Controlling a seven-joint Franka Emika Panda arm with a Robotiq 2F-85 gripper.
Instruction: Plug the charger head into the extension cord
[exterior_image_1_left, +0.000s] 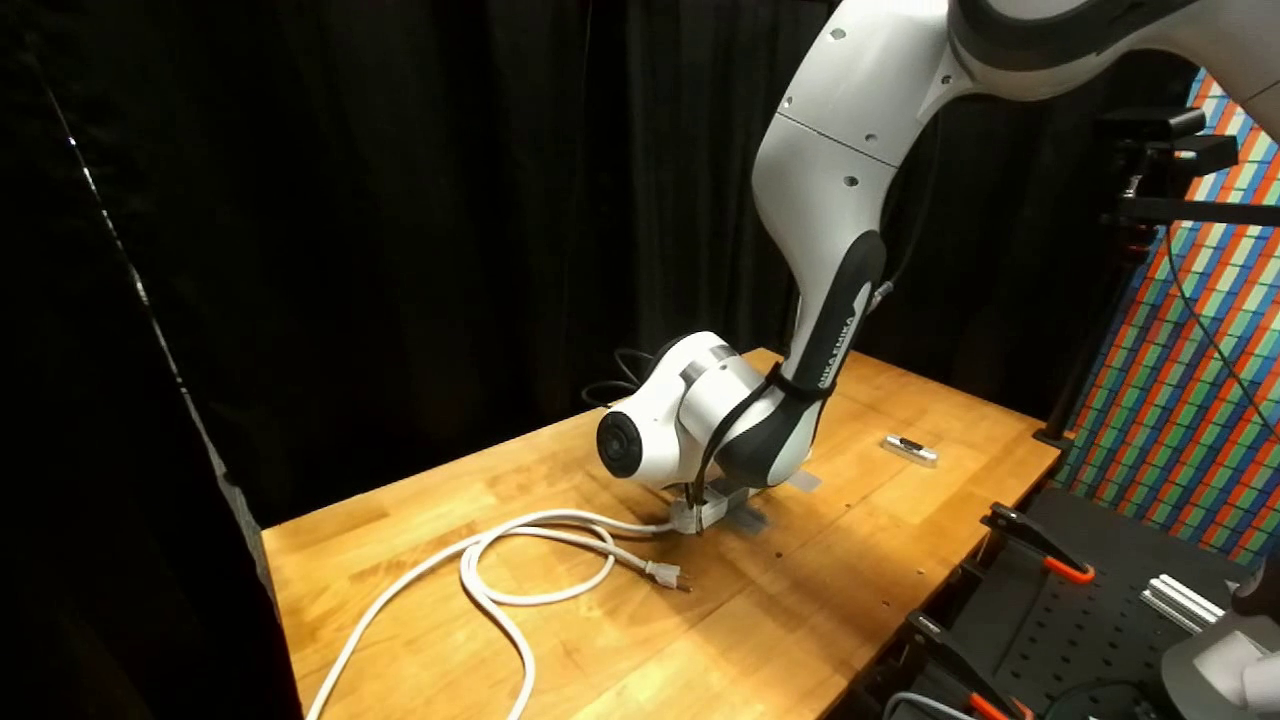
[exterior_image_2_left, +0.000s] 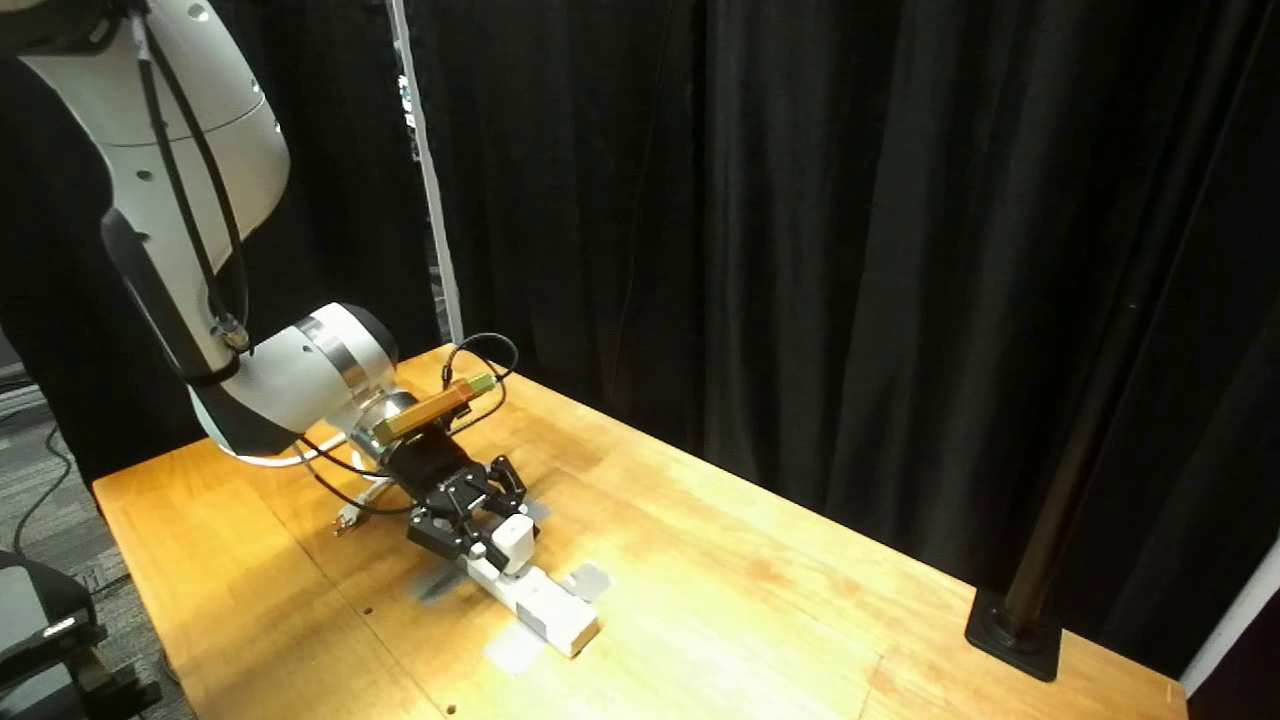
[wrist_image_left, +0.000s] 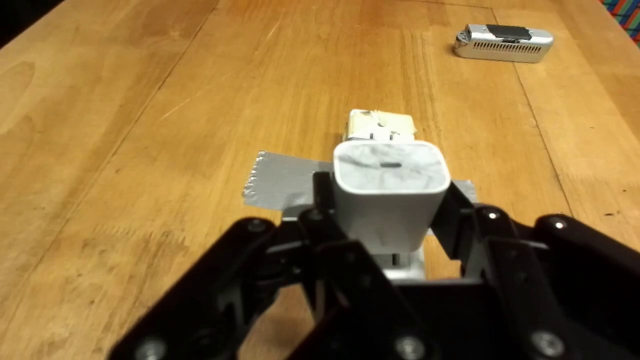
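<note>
The white boxy charger head (exterior_image_2_left: 513, 543) sits between my black fingertips above the extension cord's strip. In the wrist view the charger head (wrist_image_left: 390, 210) shows its top face with a small slot. My gripper (wrist_image_left: 390, 205) is shut on it, a finger along each side. In an exterior view the gripper (exterior_image_2_left: 510, 545) points down at the strip. The white extension cord strip (exterior_image_2_left: 555, 612) lies on the table; its far end (wrist_image_left: 381, 125) shows beyond the charger head. The prongs are hidden, and I cannot tell whether they are in a socket.
The cord's white cable (exterior_image_1_left: 540, 516) loops over the wooden table, its plug (exterior_image_1_left: 663, 573) beside the strip. Grey tape (wrist_image_left: 280, 182) crosses the strip. A small silver device (wrist_image_left: 505, 45) lies farther off. A black post base (exterior_image_2_left: 1015, 635) stands at the table's edge, with dark curtains behind.
</note>
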